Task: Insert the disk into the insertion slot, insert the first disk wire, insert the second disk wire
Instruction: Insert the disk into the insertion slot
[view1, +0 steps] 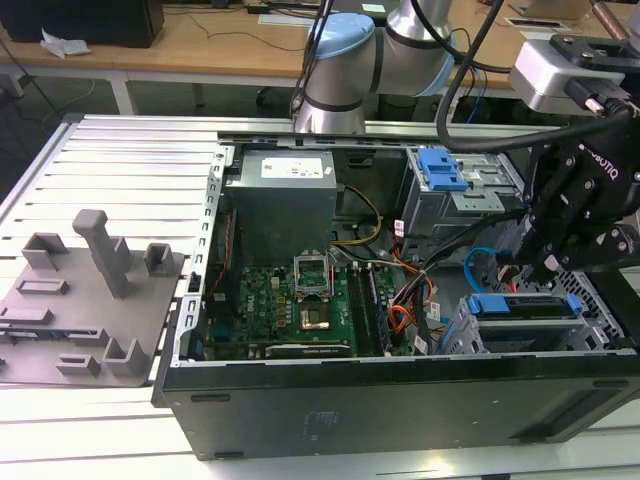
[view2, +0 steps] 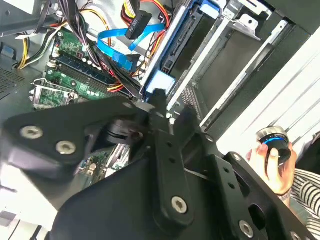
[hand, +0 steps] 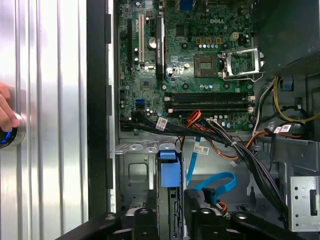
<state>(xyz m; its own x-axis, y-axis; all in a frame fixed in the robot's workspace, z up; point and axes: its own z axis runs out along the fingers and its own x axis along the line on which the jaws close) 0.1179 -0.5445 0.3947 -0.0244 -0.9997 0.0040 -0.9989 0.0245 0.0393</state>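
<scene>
In the exterior view, the second disk wire loops just behind the disk. The disk stands on edge in the insertion slot, lengthwise across. The gripper hangs directly above the disk; I cannot tell its grip.

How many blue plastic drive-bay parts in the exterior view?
2: a blue plastic latch on the tall grey metal cage, and the disk's blue carrier frame nearer the camera. Others may be hidden.
</scene>
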